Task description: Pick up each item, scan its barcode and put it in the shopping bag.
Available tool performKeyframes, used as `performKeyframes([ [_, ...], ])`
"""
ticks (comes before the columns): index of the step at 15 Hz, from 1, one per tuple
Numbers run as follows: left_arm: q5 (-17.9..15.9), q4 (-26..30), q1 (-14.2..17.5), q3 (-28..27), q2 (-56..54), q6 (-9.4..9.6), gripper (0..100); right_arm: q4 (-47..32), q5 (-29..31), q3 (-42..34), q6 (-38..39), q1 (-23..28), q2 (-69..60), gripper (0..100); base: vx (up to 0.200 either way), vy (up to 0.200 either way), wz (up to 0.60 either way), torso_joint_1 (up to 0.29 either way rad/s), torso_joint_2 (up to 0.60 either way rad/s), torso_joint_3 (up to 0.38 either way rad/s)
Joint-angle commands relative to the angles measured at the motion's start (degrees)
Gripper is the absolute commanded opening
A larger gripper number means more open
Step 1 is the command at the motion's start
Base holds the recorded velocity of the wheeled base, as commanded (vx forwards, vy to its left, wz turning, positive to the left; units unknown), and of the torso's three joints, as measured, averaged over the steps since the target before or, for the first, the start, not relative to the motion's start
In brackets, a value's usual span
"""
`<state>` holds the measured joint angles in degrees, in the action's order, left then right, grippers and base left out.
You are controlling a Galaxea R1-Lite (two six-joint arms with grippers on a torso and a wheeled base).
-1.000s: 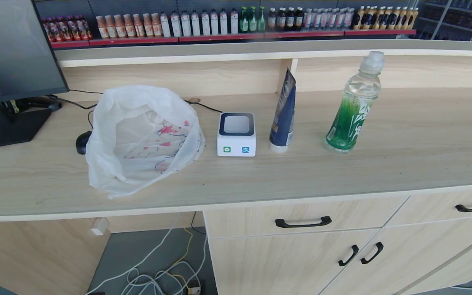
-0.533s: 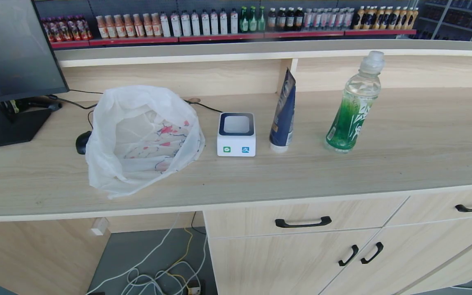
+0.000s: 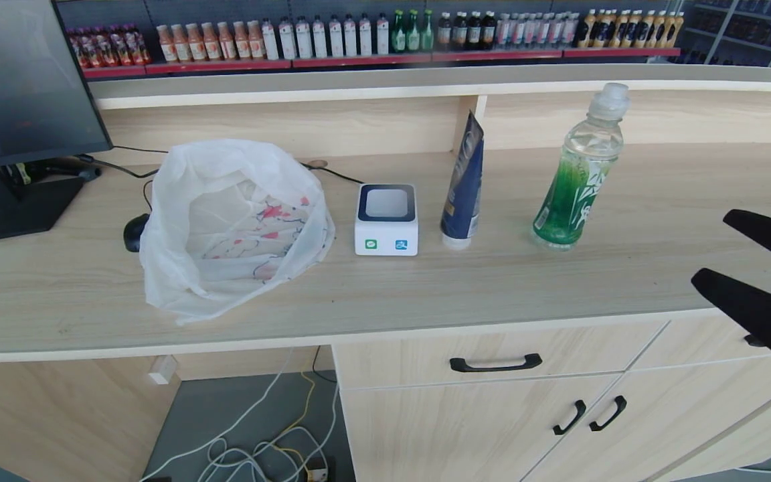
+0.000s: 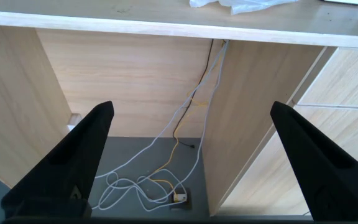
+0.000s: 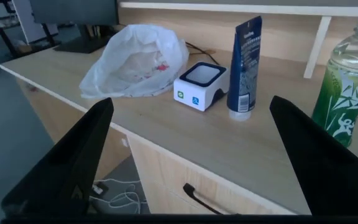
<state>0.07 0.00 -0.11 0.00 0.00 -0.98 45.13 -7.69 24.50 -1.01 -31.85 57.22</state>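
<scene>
On the wooden counter stand a green drink bottle, a dark blue tube upright on its cap, a white barcode scanner and an open white shopping bag. My right gripper is open at the counter's right front edge, to the right of the bottle and apart from it. The right wrist view takes in the bag, the scanner, the tube and the bottle beyond the open fingers. My left gripper is open in front of the counter's edge, over the floor cables.
A monitor on its stand sits at the counter's left end, with a black mouse beside the bag. A raised ledge runs along the back. Drawers with black handles are under the counter. Cables lie on the floor.
My right gripper has come into the head view at the right edge, near the counter's front. The items on the counter have not moved.
</scene>
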Motion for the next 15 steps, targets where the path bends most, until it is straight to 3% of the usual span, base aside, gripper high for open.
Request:
performKeyframes([
  [1, 0.0, 0.0, 0.0, 0.0, 0.1, 0.01, 100, 1.6, 3.4, 1.2, 0.1, -2.6, 7.9, 100, 0.000, 0.000, 0.00, 0.000, 0.00, 0.000],
  [6, 0.0, 0.0, 0.0, 0.0, 0.0, 0.01, 100, 1.5, 19.4, 4.4, -2.9, -5.6, 10.5, 100, 0.000, 0.000, 0.00, 0.000, 0.00, 0.000],
  [12, 0.0, 0.0, -0.1, 0.0, 0.1, 0.01, 100, 1.6, 41.4, 15.5, -8.4, -22.2, 18.0, 100, 0.000, 0.000, 0.00, 0.000, 0.00, 0.000],
  [15, 0.0, 0.0, 0.0, 0.0, 0.1, 0.01, 100, 1.6, 43.3, 17.2, -9.1, -23.0, 19.0, 100, 0.000, 0.000, 0.00, 0.000, 0.00, 0.000],
])
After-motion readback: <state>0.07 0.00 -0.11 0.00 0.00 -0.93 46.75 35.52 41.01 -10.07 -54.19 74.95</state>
